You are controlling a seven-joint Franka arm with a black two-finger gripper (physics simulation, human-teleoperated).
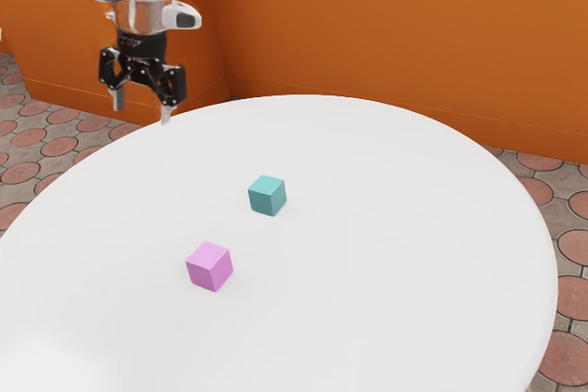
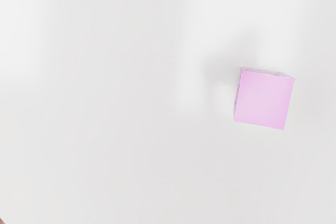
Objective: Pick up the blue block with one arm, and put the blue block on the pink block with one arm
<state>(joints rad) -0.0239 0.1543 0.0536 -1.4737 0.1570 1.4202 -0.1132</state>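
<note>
Blue block [image 1: 266,195] is sitting on the white tabletop [image 1: 413,227], well apart from our gripper [image 1: 141,107], far below it and out ahead of it. The pink block [image 1: 209,266] is lying near the blue one, not touching it. We are hanging the gripper high over the tabletop's edge, fingers spread and holding nothing. We are judging this as the approach step. Next we are needing to travel over the blue block, descend, straddle it squarely and close.

A teal block [image 1: 266,195], pink block [image 1: 209,265], white table [image 1: 386,227], orange wall [image 1: 395,25].
</note>
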